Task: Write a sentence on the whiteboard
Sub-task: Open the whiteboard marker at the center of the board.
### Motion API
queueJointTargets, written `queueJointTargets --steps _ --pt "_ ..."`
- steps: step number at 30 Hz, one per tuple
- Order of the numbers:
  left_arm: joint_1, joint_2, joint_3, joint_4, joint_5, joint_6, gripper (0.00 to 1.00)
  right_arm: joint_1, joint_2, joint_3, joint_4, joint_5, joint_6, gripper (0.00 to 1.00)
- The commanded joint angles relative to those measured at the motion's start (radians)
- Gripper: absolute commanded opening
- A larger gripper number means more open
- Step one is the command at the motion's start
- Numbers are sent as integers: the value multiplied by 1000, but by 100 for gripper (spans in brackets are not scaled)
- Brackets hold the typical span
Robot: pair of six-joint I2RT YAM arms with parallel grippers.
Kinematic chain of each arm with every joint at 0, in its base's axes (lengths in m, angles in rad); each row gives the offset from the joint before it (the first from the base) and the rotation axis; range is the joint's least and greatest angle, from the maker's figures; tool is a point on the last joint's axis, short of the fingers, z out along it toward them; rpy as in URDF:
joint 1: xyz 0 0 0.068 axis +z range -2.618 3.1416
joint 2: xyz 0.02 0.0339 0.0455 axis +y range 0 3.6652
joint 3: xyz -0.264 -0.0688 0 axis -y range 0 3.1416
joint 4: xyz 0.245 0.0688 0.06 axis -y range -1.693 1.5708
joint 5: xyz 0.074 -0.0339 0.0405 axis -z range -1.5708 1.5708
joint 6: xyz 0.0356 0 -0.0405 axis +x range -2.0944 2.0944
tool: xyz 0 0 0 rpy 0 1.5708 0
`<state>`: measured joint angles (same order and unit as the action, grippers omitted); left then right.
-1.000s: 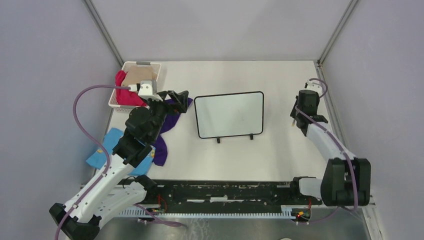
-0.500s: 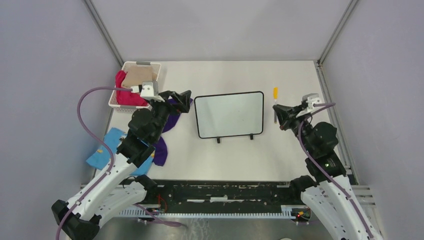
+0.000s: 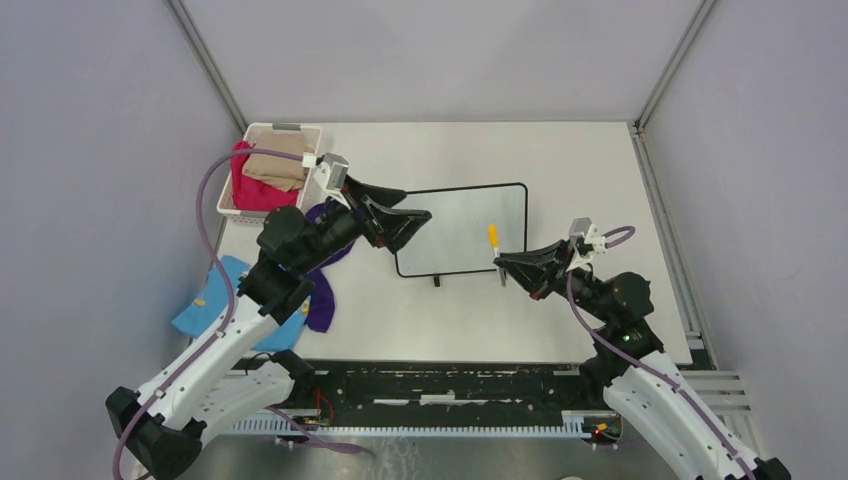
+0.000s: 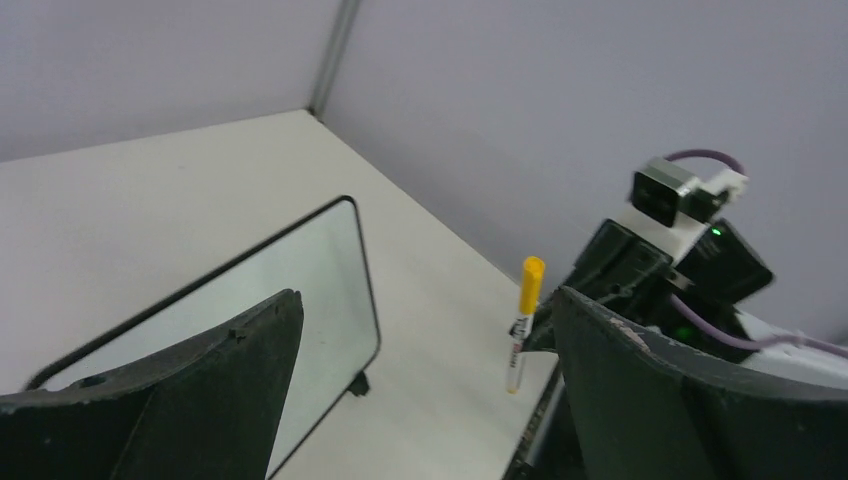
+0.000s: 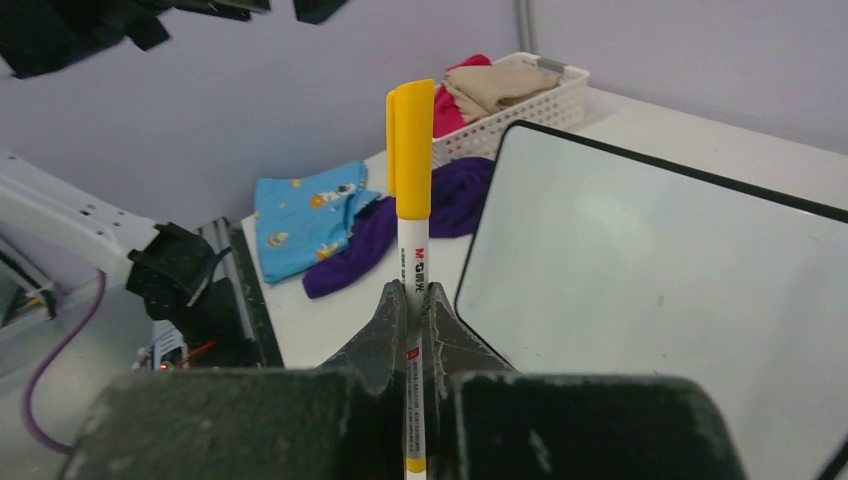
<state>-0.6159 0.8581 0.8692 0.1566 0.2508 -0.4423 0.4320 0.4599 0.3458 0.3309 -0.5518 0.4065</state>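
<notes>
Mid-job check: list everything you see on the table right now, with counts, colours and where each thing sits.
whiteboard: one, white with a black frame, centre of the table, no writing visible
marker: one, white body with a yellow cap, upright in the right claw, by the whiteboard's right near corner
basket: one, white, back left corner
red cloth: one, in the basket
tan cloth: one, in the basket, on the red one
purple cloth: one, on the table near the basket, partly under the left arm
blue cloth: one, printed, left edge
left claw: open, over the whiteboard's left end
right claw: shut on the marker
</notes>
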Motion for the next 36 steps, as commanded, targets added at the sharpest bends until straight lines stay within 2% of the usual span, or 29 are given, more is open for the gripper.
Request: queueJointTargets --steps 1,9,13,19,24,27,36 --pt "-17 25 -39 161 257 -190 100 86 67 -19 319 -19 123 0" --pt "-62 55 -22 176 291 -168 100 292 157 -12 448 188 96 0" --pt "-84 84 -27 176 330 -155 99 378 228 15 487 220 91 0" --pt "-134 98 -11 133 341 -98 93 442 306 43 528 226 124 0" --pt "-150 95 -3 87 336 -54 83 458 316 54 516 255 126 0" --pt "-153 101 2 70 334 -46 72 459 321 68 488 261 113 0" --pt "-159 109 10 57 335 -33 55 459 315 75 433 286 86 0"
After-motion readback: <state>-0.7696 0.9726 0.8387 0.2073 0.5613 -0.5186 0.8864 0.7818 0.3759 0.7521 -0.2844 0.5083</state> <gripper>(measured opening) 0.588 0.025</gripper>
